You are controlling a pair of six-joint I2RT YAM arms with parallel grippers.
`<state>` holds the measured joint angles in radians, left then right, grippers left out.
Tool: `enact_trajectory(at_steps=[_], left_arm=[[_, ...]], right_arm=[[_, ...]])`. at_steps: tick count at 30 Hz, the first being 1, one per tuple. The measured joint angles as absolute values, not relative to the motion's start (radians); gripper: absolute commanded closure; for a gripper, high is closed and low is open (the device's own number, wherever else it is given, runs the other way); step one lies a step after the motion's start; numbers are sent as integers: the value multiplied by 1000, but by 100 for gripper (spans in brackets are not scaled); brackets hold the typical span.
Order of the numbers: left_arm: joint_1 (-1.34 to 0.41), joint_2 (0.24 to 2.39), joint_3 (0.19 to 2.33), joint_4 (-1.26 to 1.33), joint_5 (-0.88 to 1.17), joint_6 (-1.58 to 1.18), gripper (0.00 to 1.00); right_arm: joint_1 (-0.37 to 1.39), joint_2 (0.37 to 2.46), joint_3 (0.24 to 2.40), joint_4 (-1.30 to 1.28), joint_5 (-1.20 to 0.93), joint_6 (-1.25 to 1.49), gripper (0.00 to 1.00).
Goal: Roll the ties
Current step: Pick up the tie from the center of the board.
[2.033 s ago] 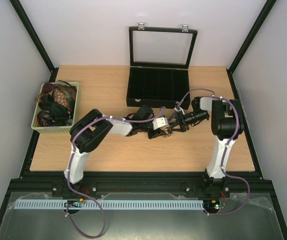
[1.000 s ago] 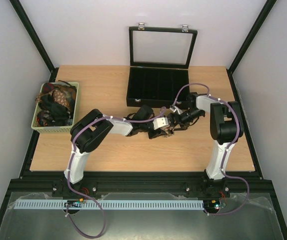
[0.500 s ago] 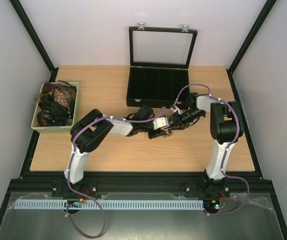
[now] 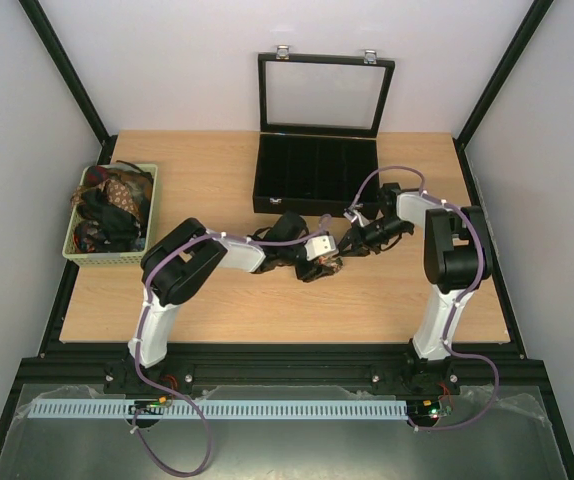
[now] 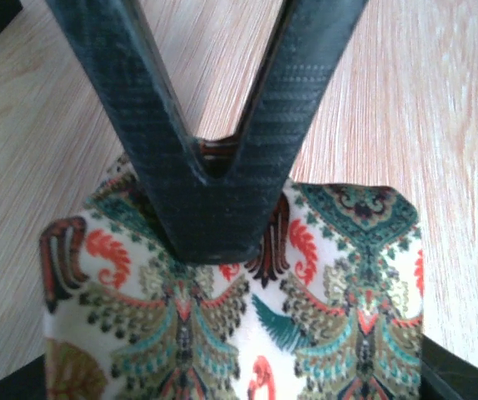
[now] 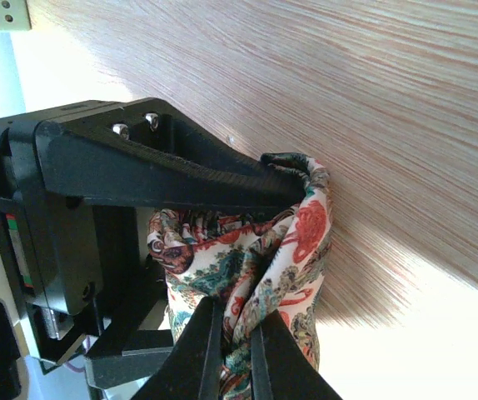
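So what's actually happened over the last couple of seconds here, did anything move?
The right gripper slid in leftward and closed, pinching the fabric of the tie that sits between the jaws of the left gripper. Nothing was let go that I can see. The left arm hardly moved, and the basket and the open case stayed put.

No legible text, label, brand mark, numeral or sign in any of the three views. Print on the tie (image 5: pixel 306 317): feather and paisley ornament only, without lettering.
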<state>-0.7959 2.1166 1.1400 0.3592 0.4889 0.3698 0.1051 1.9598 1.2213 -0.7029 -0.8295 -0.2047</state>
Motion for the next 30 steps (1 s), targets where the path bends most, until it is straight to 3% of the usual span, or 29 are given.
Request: enact_trajectory(at_steps=[3,5,17,20,24,26,28,29,30], left_arm=[[-796,2115,1132,361,490,369,16],[-796,2111,1125,363,489,357,3],[-797,2092,1060,441,484,327,1],[-795,2118,1077,464,501,326,10],[-789,2144,1102,476,507,336,52],[-784,2146,1105,477,513,347,59],[-784,2146,1105,478,516,356,56],[-784,2146,1104,479,517,362,46],[-784,2146,1104,479,517,363,28]], right_arm=[[105,1950,1210,-686,-830,-200,99],[106,1944,1203,-675,-830,-196,99],[118,1937,1186,-651,-844,-190,99],[117,1937,1186,-653,-844,-190,99],[117,1936,1186,-655,-844,-191,99],[118,1935,1186,-655,-845,-192,99],[118,1935,1187,-656,-848,-193,99],[117,1934,1187,-657,-848,-194,99],[117,1933,1187,-659,-847,-194,99]])
